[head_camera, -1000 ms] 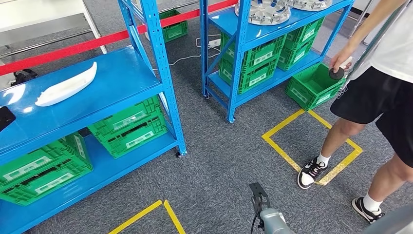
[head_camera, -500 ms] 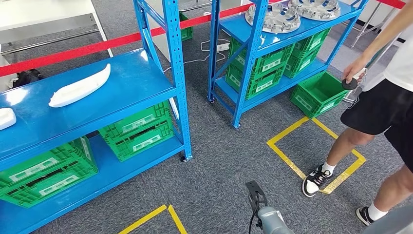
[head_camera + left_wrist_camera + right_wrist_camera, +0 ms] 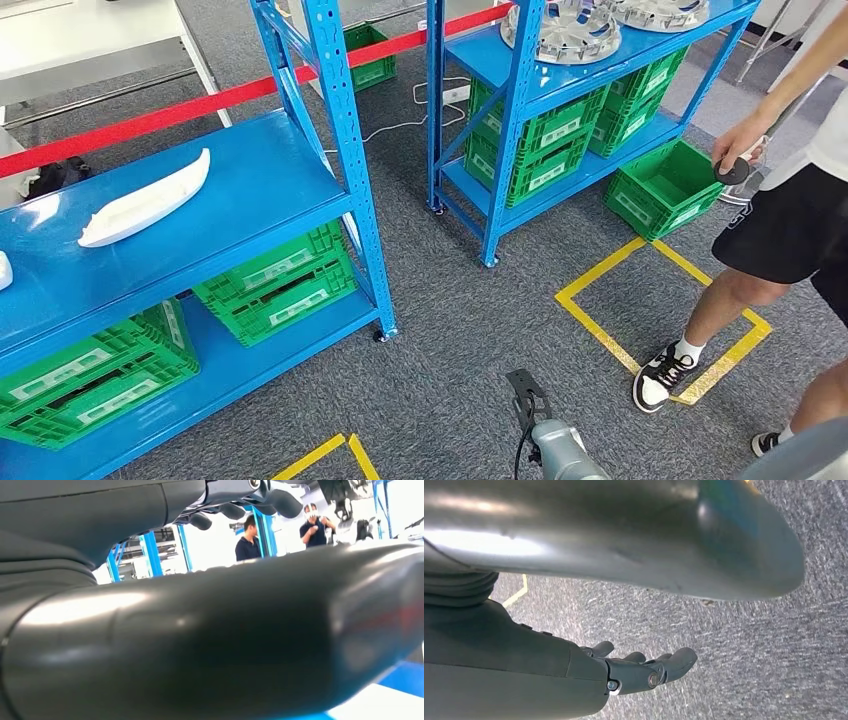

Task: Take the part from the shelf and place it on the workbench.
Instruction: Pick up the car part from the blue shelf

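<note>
White elongated part (image 3: 145, 198) lies on the blue shelf (image 3: 250, 190); a person (image 3: 790, 215) stands nearby. Right hand (image 3: 644, 667) hangs empty, fingers apart; left hand's state cannot be told.

Silver arm (image 3: 560, 452) with black cable; right hand (image 3: 644, 670), dark grey fingers (image 3: 679, 660), small screws.

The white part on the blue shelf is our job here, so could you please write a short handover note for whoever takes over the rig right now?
Right robot hand: hangs over the grey carpet, fingers loosely curled, holding nothing.
Left robot hand: fingers in view, holding nothing that I can see; open or closed is unclear.
The long white part lies untouched on the top of the left blue shelf.
A person stands at the right, holding a small dark object.
Done: nothing yet.
Left: approach, grasp the part, carry it to the workbench.
</note>
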Motion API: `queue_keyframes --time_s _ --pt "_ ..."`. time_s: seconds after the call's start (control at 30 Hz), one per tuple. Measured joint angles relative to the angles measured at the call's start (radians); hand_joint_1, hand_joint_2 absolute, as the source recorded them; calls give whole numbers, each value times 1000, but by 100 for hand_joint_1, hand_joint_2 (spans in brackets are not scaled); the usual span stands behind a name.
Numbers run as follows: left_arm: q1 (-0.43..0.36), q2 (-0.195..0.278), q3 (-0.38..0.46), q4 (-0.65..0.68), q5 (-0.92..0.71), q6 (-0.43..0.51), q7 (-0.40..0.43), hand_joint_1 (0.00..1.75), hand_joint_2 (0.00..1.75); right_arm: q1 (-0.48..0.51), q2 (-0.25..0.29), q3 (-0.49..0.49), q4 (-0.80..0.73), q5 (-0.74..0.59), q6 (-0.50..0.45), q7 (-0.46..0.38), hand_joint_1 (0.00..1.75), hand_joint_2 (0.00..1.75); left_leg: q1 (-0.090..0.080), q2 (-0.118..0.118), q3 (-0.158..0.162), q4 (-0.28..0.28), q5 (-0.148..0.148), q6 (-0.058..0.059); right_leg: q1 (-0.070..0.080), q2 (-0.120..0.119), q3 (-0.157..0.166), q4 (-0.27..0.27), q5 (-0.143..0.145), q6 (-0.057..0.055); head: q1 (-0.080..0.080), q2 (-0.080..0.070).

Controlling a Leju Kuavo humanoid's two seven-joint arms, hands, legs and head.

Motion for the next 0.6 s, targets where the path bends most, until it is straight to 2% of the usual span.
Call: queue_keyframes --time_s 0.03,0.1,0.13,0.17,0.23,0.33,0.37,0.4,0.47,0.5,0.53,0.57,0.6 --pt "1 0 0 0 0 -3 0 0 0 0 0 0 0 -2 2 0 0 0 0 0 -3 -17 24 1 0 1 7 1 -6 1 0 0" --pt "0 -1 0 0 -1 -5 0 0 0 0 0 -1 0 -4 6 -5 0 0 0 1 38 -143 114 7 0 3 26 1 -20 5 0 0" --pt "-1 -1 0 0 -1 -5 0 0 0 0 1 -1 0 -4 8 -9 0 0 -2 1 63 -206 141 10 0 3 33 1 -26 8 -1 0" --pt "-4 -2 0 0 -2 -5 0 0 0 0 1 -1 0 -5 11 -12 0 0 -5 2 83 -252 153 13 1 3 35 0 -31 12 -2 0" --pt "-5 -4 0 0 -2 -5 0 0 0 0 1 -1 0 -4 20 -21 0 0 -11 2 96 -276 144 23 1 2 37 -1 -38 24 -3 0" --pt "-6 -7 0 -1 -3 -5 -1 0 0 -1 0 -2 0 -4 42 -39 0 0 -5 0 110 -284 146 41 4 -2 36 11 -57 42 -2 0" --pt "-8 -9 0 -2 -3 -5 -2 0 0 -3 -1 -1 -1 -6 51 -46 0 0 -2 0 116 -288 144 47 5 -3 20 44 -72 46 0 0" --pt "-9 -11 0 -2 -4 -5 -4 0 0 -4 -2 -1 -1 -8 61 -54 0 0 -2 1 122 -289 140 52 4 -4 -12 99 -92 49 1 0" --pt "-9 -13 0 -1 -5 -5 -8 0 0 -3 -4 -2 -1 -13 81 -67 0 0 -5 1 129 -285 128 59 5 -4 -100 232 -129 51 4 0" --pt "-6 -14 0 0 -7 -5 -10 0 0 -1 -5 -2 -1 -14 88 -71 0 0 -7 0 134 -283 120 60 5 -4 -134 272 -127 51 4 0" --pt "-4 -16 0 0 -8 -5 -10 0 0 1 -6 -2 -1 -15 93 -74 0 0 -8 -1 140 -279 112 60 5 -4 -149 272 -104 50 4 0" --pt "-2 -17 0 0 -10 -5 -11 0 0 2 -6 -2 -1 -15 95 -76 0 0 -9 -2 148 -274 102 59 5 -4 -142 231 -61 47 4 0" --pt "-1 -19 0 0 -10 -5 -12 0 0 3 -6 -2 -1 -15 96 -78 0 0 -10 -2 157 -269 91 57 6 -4 -121 165 -14 44 4 0"
